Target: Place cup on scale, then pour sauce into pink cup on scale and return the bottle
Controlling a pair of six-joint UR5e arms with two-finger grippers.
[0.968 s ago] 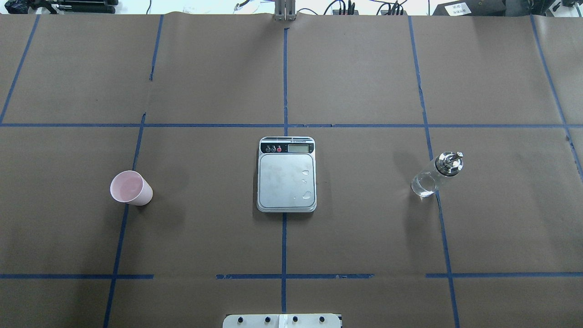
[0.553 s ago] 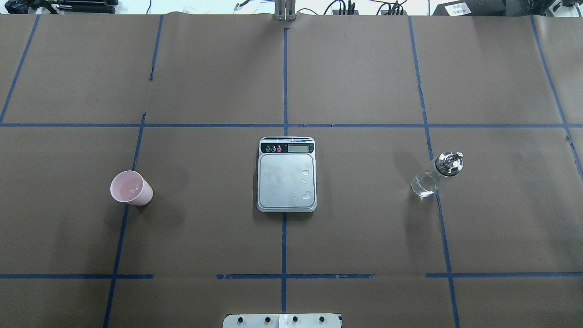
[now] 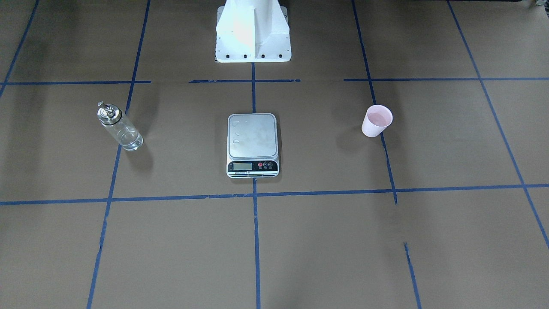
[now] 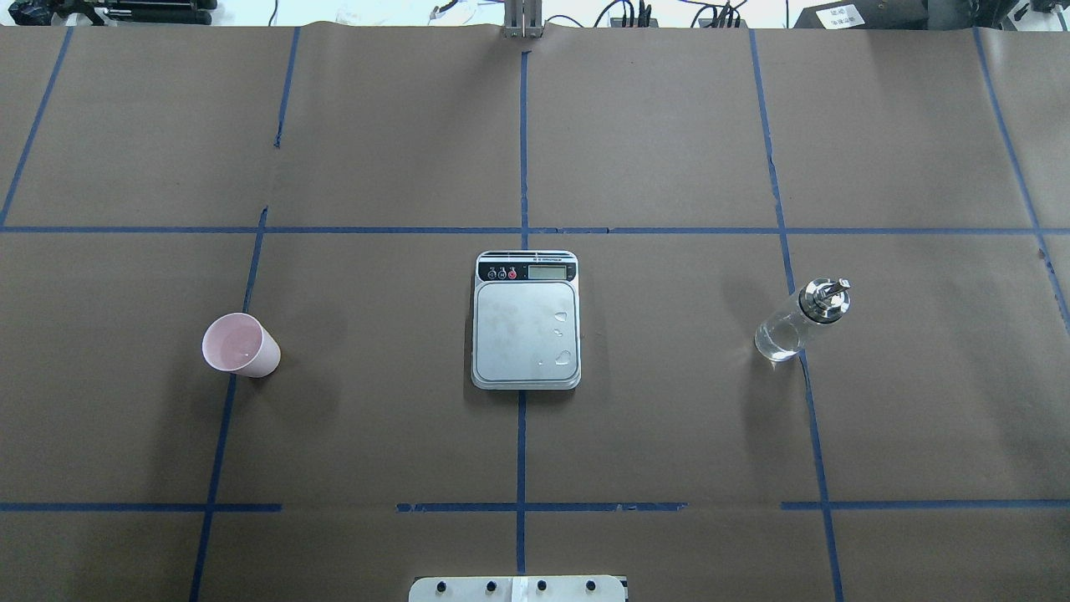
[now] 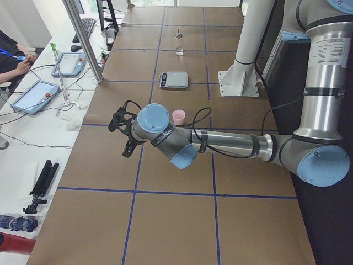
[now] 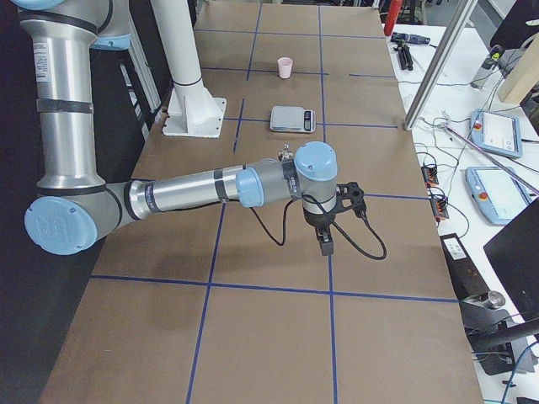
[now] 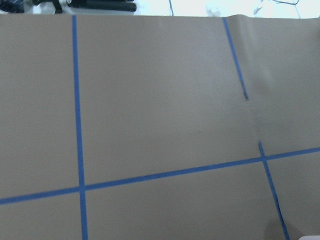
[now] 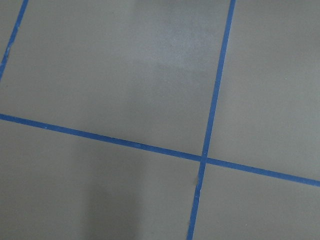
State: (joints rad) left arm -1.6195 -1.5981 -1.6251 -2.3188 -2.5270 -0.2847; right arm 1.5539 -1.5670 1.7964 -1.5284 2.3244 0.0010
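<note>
Black and hung with cable, my left hand (image 5: 127, 149) hangs over the brown paper of the bench (image 4: 669, 125) out at my left end. Only the side view catches it, and its fingers are apart. Its wrist camera sees mostly paper crossed by blue tape lines (image 7: 77, 125). My right hand (image 6: 327, 244) hangs the same way over the opposite end, pointing down, and its fingers are apart too. Both hands are well apart from the task's things. Moving inward, the pink cup (image 4: 241, 344) stands upright on my left side with its base at a tape line, well apart from the scale (image 4: 527, 322), with paper and tape between them. The scale lies flat at the middle on the centre line, its display strip turned away from me and a few clear droplets (image 4: 564, 358) on its steel platform. The bottle (image 4: 801, 322) stands upright on my right side, at another tape line, well apart from the scale. My white base plate (image 3: 253, 34) sits on my side of the scale.
</note>
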